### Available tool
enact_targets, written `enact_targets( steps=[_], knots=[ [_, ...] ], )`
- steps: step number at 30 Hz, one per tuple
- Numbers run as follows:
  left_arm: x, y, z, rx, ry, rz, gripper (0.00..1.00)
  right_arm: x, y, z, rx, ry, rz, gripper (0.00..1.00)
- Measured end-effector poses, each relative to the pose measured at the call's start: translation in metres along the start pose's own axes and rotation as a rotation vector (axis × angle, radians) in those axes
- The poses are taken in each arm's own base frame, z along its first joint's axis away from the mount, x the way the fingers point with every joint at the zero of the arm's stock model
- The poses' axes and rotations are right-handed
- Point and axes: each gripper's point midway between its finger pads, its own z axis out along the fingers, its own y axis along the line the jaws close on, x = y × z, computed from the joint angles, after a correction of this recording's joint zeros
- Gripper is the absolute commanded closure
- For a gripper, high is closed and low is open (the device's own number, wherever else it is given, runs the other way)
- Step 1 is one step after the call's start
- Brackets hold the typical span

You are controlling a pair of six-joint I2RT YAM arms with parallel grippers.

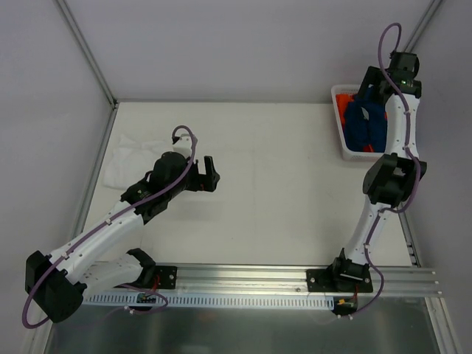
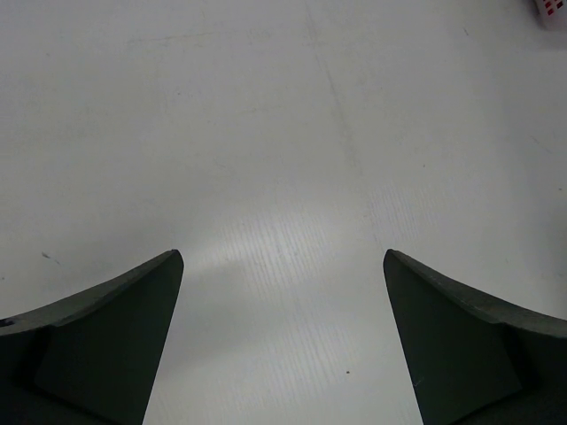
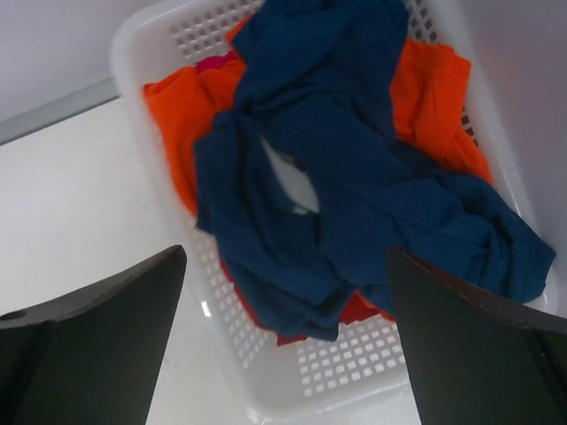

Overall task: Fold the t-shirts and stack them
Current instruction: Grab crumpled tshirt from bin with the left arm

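Note:
A navy blue t-shirt [image 3: 337, 177] lies crumpled in a white perforated basket [image 3: 266, 390] on top of orange cloth [image 3: 177, 115]. My right gripper [image 3: 285, 251] hovers open just above it, touching nothing. From the top view, the basket [image 1: 337, 122] sits at the table's far right with the navy tee [image 1: 366, 122] inside and the right gripper [image 1: 367, 87] over it. A white t-shirt [image 1: 127, 156] lies on the table's left side, partly behind my left arm. My left gripper [image 1: 212, 175] stands open to its right, over bare table [image 2: 283, 133], its fingers [image 2: 133, 319] empty.
Grey walls and aluminium frame posts [image 1: 85, 51] enclose the table on the left, back and right. A metal rail [image 1: 251, 276] carrying both arm bases runs along the near edge. The basket stands close to the right wall.

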Motion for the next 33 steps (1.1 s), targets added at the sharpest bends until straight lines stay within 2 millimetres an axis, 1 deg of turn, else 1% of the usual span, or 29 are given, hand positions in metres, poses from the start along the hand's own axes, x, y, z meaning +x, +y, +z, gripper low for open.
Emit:
enact_targets(
  steps=[1, 2, 5, 6, 8, 9, 11, 12, 14, 15, 16, 17, 18, 19, 20, 21, 25, 28, 29, 31, 32, 33],
  knots=[
    [0.003, 0.001, 0.001, -0.002, 0.006, -0.001, 0.01, 0.000, -0.009, 0.011, 0.012, 0.008, 0.024, 0.01],
    [0.005, 0.002, 0.001, -0.004, 0.011, -0.003, 0.01, 0.004, -0.016, 0.022, 0.022, 0.026, 0.042, 0.01],
    [0.009, 0.003, 0.001, -0.006, 0.018, -0.017, 0.01, 0.030, -0.036, 0.051, 0.055, 0.108, 0.087, 0.02],
    [0.009, 0.003, 0.001, -0.006, 0.018, -0.020, 0.01, 0.039, -0.040, 0.059, 0.059, 0.135, 0.099, 0.06],
    [0.007, 0.002, -0.001, -0.002, 0.010, -0.024, 0.01, 0.057, -0.041, 0.071, 0.064, 0.186, 0.114, 0.08],
    [0.006, 0.002, -0.002, -0.001, 0.006, -0.025, 0.01, 0.063, -0.040, 0.075, 0.064, 0.203, 0.119, 0.08],
    [0.005, 0.001, -0.003, 0.003, 0.000, -0.026, 0.01, 0.074, -0.036, 0.082, 0.057, 0.234, 0.125, 0.12],
    [0.005, 0.001, -0.004, 0.004, 0.000, -0.026, 0.01, 0.077, -0.034, 0.083, 0.052, 0.244, 0.129, 0.20],
    [0.005, 0.001, -0.004, 0.006, 0.000, -0.026, 0.01, 0.083, -0.031, 0.085, 0.046, 0.260, 0.135, 0.29],
    [0.005, 0.000, -0.004, 0.006, 0.000, -0.026, 0.01, 0.085, -0.030, 0.085, 0.044, 0.262, 0.133, 0.41],
    [0.005, 0.000, -0.004, 0.006, 0.000, -0.026, 0.01, 0.086, -0.029, 0.086, 0.043, 0.265, 0.128, 0.46],
    [0.005, 0.000, -0.004, 0.006, 0.000, -0.026, 0.01, 0.087, -0.029, 0.087, 0.043, 0.268, 0.129, 0.51],
    [0.005, 0.000, -0.004, 0.006, 0.000, -0.026, 0.01, 0.089, -0.029, 0.087, 0.045, 0.271, 0.129, 0.74],
    [0.005, 0.000, -0.004, 0.006, 0.000, -0.026, 0.01, 0.090, -0.030, 0.087, 0.046, 0.274, 0.121, 0.88],
    [0.005, 0.000, -0.004, 0.006, 0.000, -0.026, 0.01, 0.090, -0.030, 0.087, 0.047, 0.275, 0.119, 0.97],
    [0.005, 0.000, -0.004, 0.006, 0.001, -0.026, 0.01, 0.091, -0.031, 0.088, 0.053, 0.275, 0.122, 0.99],
    [0.005, 0.000, -0.004, 0.007, 0.002, -0.028, 0.01, 0.094, -0.032, 0.089, 0.063, 0.276, 0.107, 1.00],
    [0.006, 0.000, -0.003, 0.006, 0.006, -0.030, 0.01, 0.095, -0.029, 0.079, 0.079, 0.273, 0.062, 0.99],
    [0.007, 0.001, -0.002, 0.005, 0.009, -0.030, 0.01, 0.093, -0.026, 0.073, 0.082, 0.267, 0.042, 1.00],
    [0.010, 0.001, 0.001, -0.001, 0.022, -0.030, 0.01, 0.077, -0.011, 0.049, 0.076, 0.227, -0.009, 0.99],
    [0.013, 0.002, 0.003, -0.004, 0.031, -0.031, 0.01, 0.067, 0.001, 0.034, 0.063, 0.200, -0.032, 0.99],
    [0.015, 0.002, 0.005, -0.006, 0.042, -0.032, 0.01, 0.053, 0.017, 0.014, 0.039, 0.158, -0.055, 0.99]
  ],
)
